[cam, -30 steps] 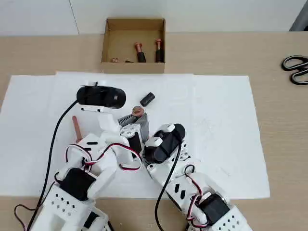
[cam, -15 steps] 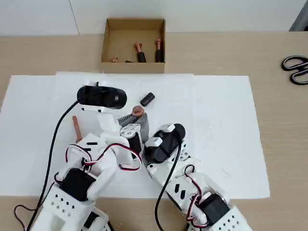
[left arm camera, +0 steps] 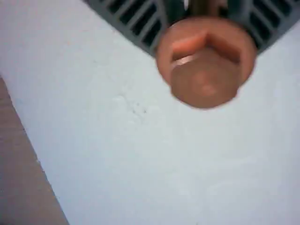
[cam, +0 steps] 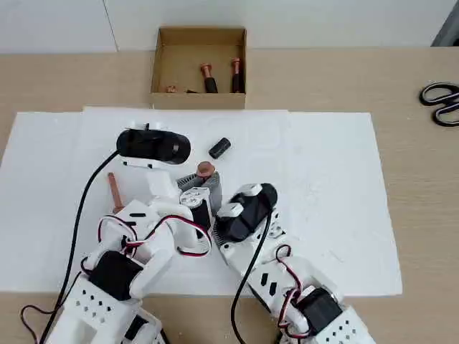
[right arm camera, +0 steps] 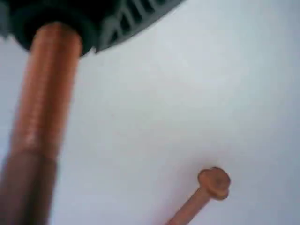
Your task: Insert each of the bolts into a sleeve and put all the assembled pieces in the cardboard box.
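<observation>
— Site type, as you log it?
— I enter it as a small robotics lab or hobby workbench.
— Evidence, item by item?
— From my console:
- One light wood table [cam: 401, 79].
- Overlapping white paper sheets [cam: 323, 186] spread across the table's middle as a work mat.
- Two white plastic arms [cam: 125, 272] at the near edge, with exposed red and black wires [cam: 185, 249].
- Scissors [cam: 441, 102] at the right edge.
- One cardboard box [cam: 161, 68] at the far edge.
- A plain white wall [cam: 323, 21] behind.
</observation>
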`<state>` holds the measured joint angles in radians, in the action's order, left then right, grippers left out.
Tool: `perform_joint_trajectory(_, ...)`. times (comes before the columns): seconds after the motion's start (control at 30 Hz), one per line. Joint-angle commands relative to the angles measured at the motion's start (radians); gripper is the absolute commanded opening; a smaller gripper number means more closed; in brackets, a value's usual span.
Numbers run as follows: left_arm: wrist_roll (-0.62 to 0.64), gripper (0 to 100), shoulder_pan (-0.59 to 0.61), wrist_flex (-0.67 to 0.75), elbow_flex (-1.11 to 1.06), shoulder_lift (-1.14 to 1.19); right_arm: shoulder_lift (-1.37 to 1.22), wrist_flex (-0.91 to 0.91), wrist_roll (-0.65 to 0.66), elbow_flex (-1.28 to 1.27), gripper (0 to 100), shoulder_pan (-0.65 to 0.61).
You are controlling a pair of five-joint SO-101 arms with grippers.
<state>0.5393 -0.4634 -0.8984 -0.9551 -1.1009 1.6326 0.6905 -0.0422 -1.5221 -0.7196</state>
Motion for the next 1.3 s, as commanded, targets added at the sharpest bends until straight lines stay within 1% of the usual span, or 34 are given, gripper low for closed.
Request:
perform_joint_trajectory(0.0, -0.011, 1, 0.003, -0.002, 0.002, -0.023, 0.021, -0.028, 0.009, 0.035, 0.4, 0.016)
perform_joint_trajectory(0.2, -0.011, 1, 0.002, 0.006, -0.008, -0.020, 0.021, -0.025, 0.008, 0.051, 0.4, 0.016)
perform_joint_trajectory(0.37, -0.011, 1, 0.002, 0.054, -0.056, -0.025, 0.021, -0.025, 0.008, 0.051, 0.4, 0.015)
perform_joint_trajectory(0.7, -0.009, 1, 0.002, 0.046, -0.064, -0.020, 0.021, -0.024, 0.008, 0.054, 0.4, -0.004)
perform_joint_trajectory(0.83, -0.009, 1, -0.046, 0.048, -0.093, -0.023, 0.021, -0.024, 0.008, 0.054, 0.4, -0.004)
perform_joint_trajectory(0.97, -0.011, 1, -0.057, 0.044, -0.094, -0.023, 0.021, -0.024, 0.008, 0.054, 0.4, -0.002)
perform_joint_trajectory(1.13, -0.011, 1, -0.060, -0.002, -0.094, -0.023, 0.021, -0.024, 0.008, 0.054, 0.4, -0.002)
perform_joint_trajectory(1.27, -0.014, 1, -0.064, -0.011, -0.097, -0.021, 0.021, -0.024, 0.008, 0.054, 0.4, -0.002)
